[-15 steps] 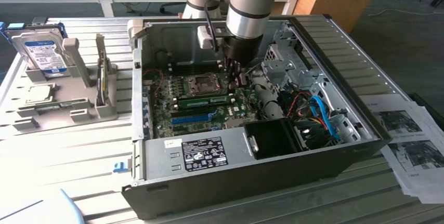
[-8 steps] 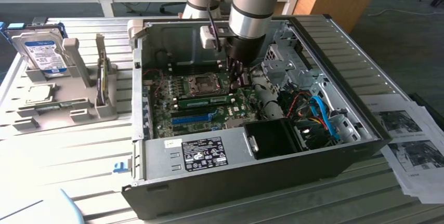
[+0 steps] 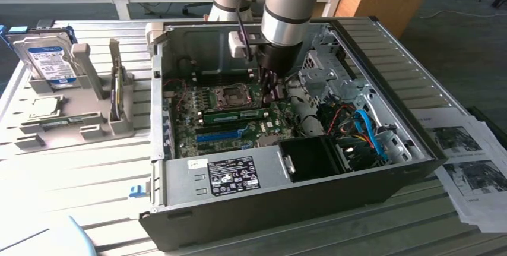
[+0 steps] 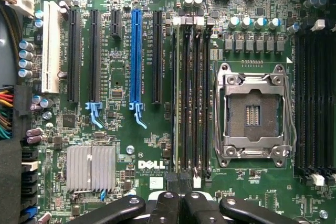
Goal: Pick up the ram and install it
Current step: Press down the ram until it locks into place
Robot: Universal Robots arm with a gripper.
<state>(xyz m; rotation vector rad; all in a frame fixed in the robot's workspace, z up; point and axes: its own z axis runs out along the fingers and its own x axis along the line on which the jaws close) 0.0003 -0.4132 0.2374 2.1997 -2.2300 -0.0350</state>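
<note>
- Gripper (image 3: 272, 87) reaches down into the open computer case (image 3: 262, 208) on the end of the arm (image 3: 285, 6), and its dark fingers show below the arm in the exterior view.
- In the wrist view the gripper (image 4: 178, 184) has its fingers pressed together, and nothing can be seen between them. The dark tips sit over one end of the memory slots (image 4: 191, 93) and cover that end.
- The ram (image 3: 234, 114) is a green stick with dark chips. It lies along the slots just beside the processor socket (image 3: 234, 95), and its end towards the exterior view's right runs in under the gripper.
- Whether the ram is pushed fully home cannot be told. From the wrist it is edge-on and hard to pick out among the black slots.
- A long blue slot (image 4: 137, 56) stands apart from the memory slots on the green board (image 4: 152, 129).
- At the exterior view's left, a hard drive (image 3: 46, 60) stands in a grey stand (image 3: 87, 122).
- Printed papers (image 3: 467, 161) are cut off at the exterior view's right edge.
</note>
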